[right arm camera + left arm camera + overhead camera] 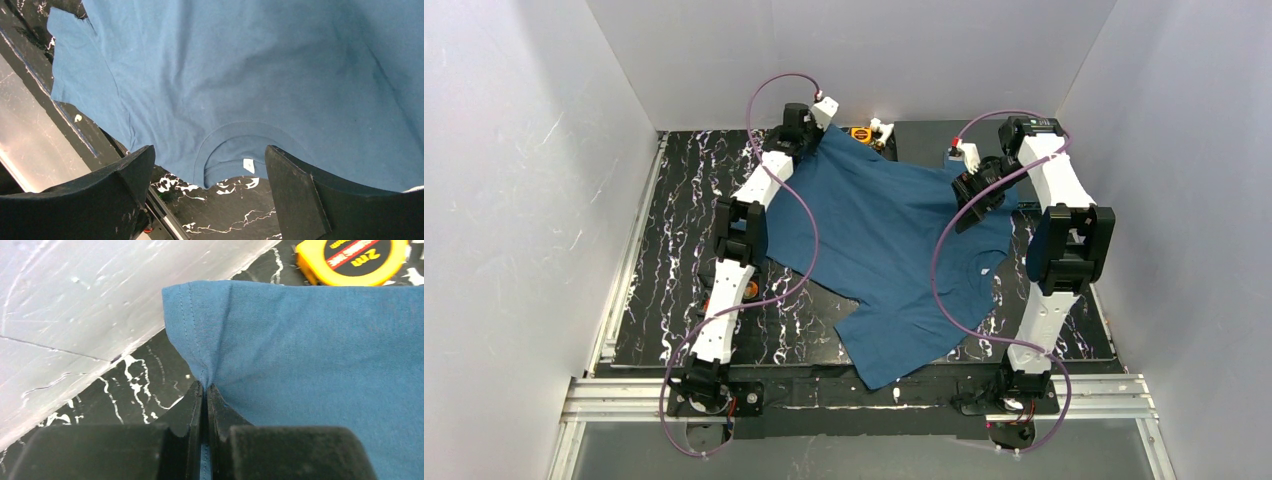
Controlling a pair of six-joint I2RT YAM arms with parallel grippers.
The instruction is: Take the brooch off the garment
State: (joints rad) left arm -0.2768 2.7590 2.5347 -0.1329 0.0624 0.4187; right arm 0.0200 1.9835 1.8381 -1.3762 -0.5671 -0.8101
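Top view: the garment [884, 240] is lying spread across the frame's centre, the left gripper [812, 135] pinching its upper corner. Left wrist: the jaws are squeezing that hem, a tape measure [350, 257] sitting upper right. Right wrist: the right gripper [209, 150] is hovering wide open above the collar [235, 130] at lower centre.

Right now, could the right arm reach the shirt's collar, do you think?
Probably yes: the right gripper is open above the shirt, and the collar lies bare in front of its fingers, nothing in between.
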